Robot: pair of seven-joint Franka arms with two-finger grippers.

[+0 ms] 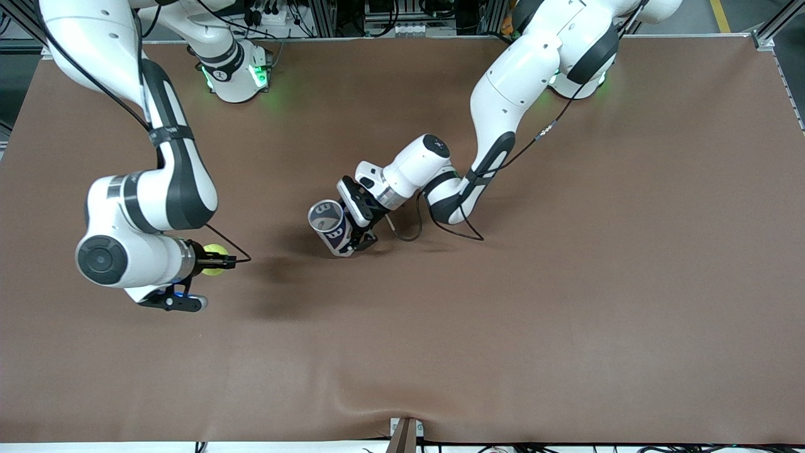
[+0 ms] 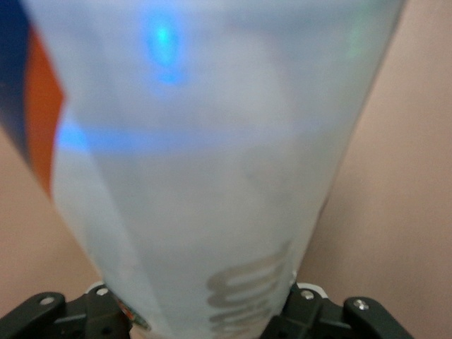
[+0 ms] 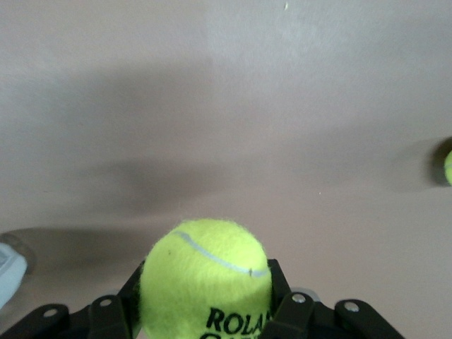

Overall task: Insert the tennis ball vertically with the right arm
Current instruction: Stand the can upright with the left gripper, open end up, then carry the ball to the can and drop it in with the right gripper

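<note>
Looking down from the front camera, you see the right gripper up over the brown table toward the right arm's end, its jaws clamped on the tennis ball. In the right wrist view the ball sits between the two black fingers, with dark lettering on its lower face and a pale seam curving across the top. Bare table cloth fills most of the rest of that view, and at one edge you can make out a sliver of a second yellow-green ball, resting on the table well apart from the held one.

Near the middle of the table, the left gripper has its jaws shut on the ball can, a tube with dark and white printing. You can see its open mouth from the front camera, tilted somewhat toward the right arm's end; its base is at or just above the table, and you cannot tell which. The left wrist view is almost wholly filled by the can's pale, translucent wall, with the fingers pressing in on either side of it.

The held ball and the can are well apart, with bare table between them.
</note>
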